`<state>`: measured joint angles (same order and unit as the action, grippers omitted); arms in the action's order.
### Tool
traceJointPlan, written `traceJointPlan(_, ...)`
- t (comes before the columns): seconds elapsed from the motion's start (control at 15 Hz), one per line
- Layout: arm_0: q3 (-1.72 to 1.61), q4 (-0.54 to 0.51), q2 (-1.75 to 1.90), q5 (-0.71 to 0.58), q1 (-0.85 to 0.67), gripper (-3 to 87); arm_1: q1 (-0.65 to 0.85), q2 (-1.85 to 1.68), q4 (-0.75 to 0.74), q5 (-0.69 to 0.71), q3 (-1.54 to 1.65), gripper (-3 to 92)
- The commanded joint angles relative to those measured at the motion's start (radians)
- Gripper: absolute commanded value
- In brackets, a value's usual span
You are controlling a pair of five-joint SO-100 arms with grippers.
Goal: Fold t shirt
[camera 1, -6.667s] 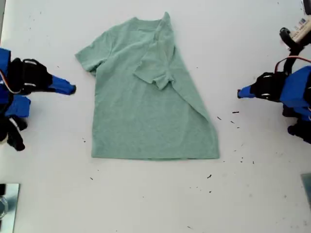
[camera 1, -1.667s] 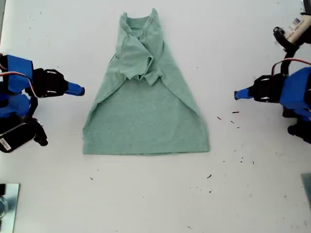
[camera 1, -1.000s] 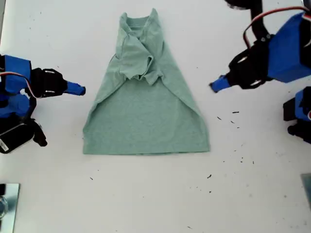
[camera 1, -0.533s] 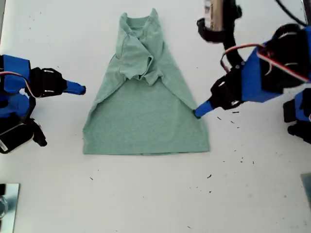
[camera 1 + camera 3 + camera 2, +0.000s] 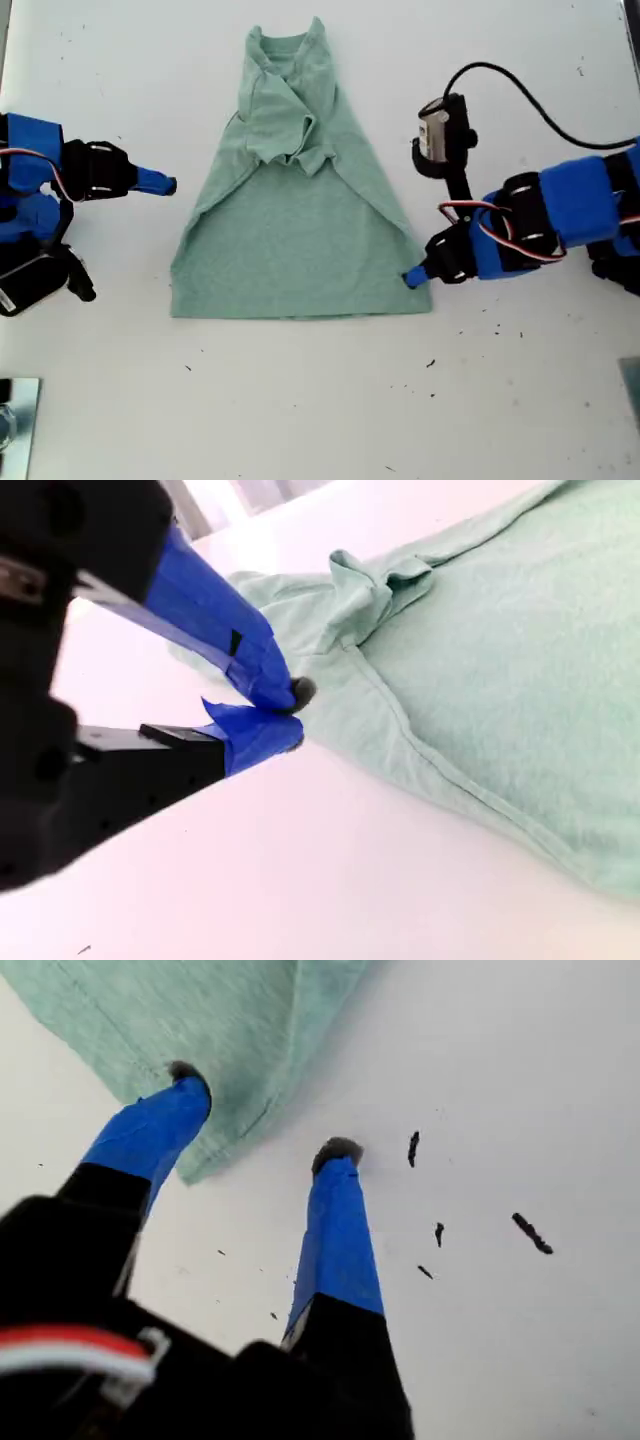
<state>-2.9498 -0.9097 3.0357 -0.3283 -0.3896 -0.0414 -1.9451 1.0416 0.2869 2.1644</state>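
Sage-green t shirt [image 5: 300,220] flat on white table [image 5: 320,410], both sleeves folded in. My first gripper [image 5: 262,1120] spread, astride hem corner, apparently touching cloth. My second gripper [image 5: 285,712] closed, empty, beside shirt. Next: pinch corner, fold toward collar.

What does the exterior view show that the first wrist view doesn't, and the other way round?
Only the exterior view shows the whole pale sage-green heathered t shirt, its collar and folded-in sleeves, plus my second gripper apart from it. Only the first wrist view shows my first gripper open, one fingertip on the cloth, one on the white table. Both show the shirt's hem corner and dark specks.
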Motion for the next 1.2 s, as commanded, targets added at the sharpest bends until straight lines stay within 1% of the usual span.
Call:
traceJointPlan(0.0,0.009,0.025,-0.002,-0.015,0.002,-0.3,-0.04,0.034,-0.109,-0.06,0.046,17.3)
traceJointPlan(0.07,0.009,0.026,-0.002,-0.015,0.003,-0.3,-0.046,0.071,-0.129,-0.087,0.051,2.0)
traceJointPlan(0.13,0.009,0.026,0.0,-0.015,0.003,-0.3,-0.049,0.103,-0.14,-0.094,0.044,-0.5)
traceJointPlan(0.27,0.009,0.025,0.005,-0.015,0.003,-0.3,-0.048,0.115,-0.144,-0.109,0.052,-0.6)
traceJointPlan(0.33,0.009,0.025,0.005,-0.015,0.003,-0.3,-0.048,0.109,-0.11,-0.106,0.034,-0.6)
traceJointPlan(0.4,0.009,0.025,0.005,-0.015,0.003,-0.3,-0.037,0.106,-0.014,-0.092,-0.028,-0.6)
traceJointPlan(0.53,0.009,0.025,0.005,-0.015,0.003,-0.3,-0.005,0.077,0.224,-0.014,-0.23,-0.8)
traceJointPlan(0.73,0.009,0.021,0.009,-0.015,0.005,-0.3,0.023,0.052,0.578,0.104,-0.687,-0.8)
traceJointPlan(0.8,0.011,0.021,0.011,-0.015,0.005,-0.3,0.029,0.054,0.646,0.127,-0.801,-0.8)
traceJointPlan(0.87,0.011,0.02,0.014,-0.015,0.005,-0.3,0.035,0.052,0.666,0.149,-0.871,-0.8)
traceJointPlan(1.0,0.011,0.018,0.017,-0.012,0.005,-0.3,0.046,0.069,0.617,0.166,-0.904,-0.8)
traceJointPlan(1.13,0.011,0.015,0.017,-0.009,0.006,-0.3,0.054,0.13,0.448,0.16,-0.884,-0.8)
